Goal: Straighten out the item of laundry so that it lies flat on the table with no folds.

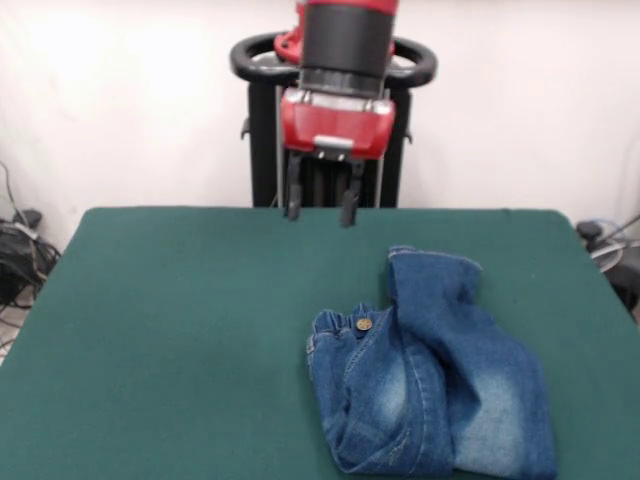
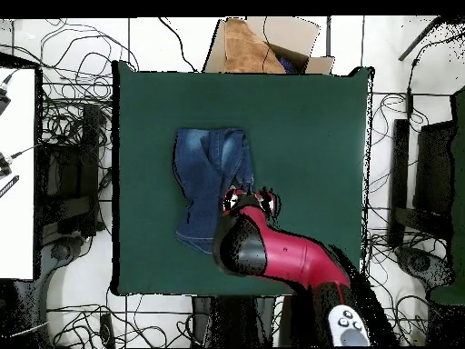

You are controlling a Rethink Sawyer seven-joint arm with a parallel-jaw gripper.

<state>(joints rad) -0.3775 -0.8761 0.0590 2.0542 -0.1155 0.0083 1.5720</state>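
Note:
The item of laundry (image 1: 430, 390) is a small pair of blue jeans. It lies bunched on the near right part of the green table (image 1: 180, 330), with one leg folded across the other. Its gathered waistband and metal button (image 1: 364, 323) face up. My gripper (image 1: 320, 208) hangs open above the far side of the table, left of and behind the jeans, holding nothing. In the overhead view the jeans (image 2: 207, 177) lie left of the table's (image 2: 309, 136) middle. There the gripper (image 2: 251, 202) hovers at their right edge, with the red arm hiding part of them.
An open cardboard box (image 2: 263, 45) stands beyond the table's top edge in the overhead view. Cables (image 2: 64, 118) cover the floor all around, and some (image 1: 20, 250) lie at the left in the front view. A white surface (image 2: 18, 173) sits at the far left.

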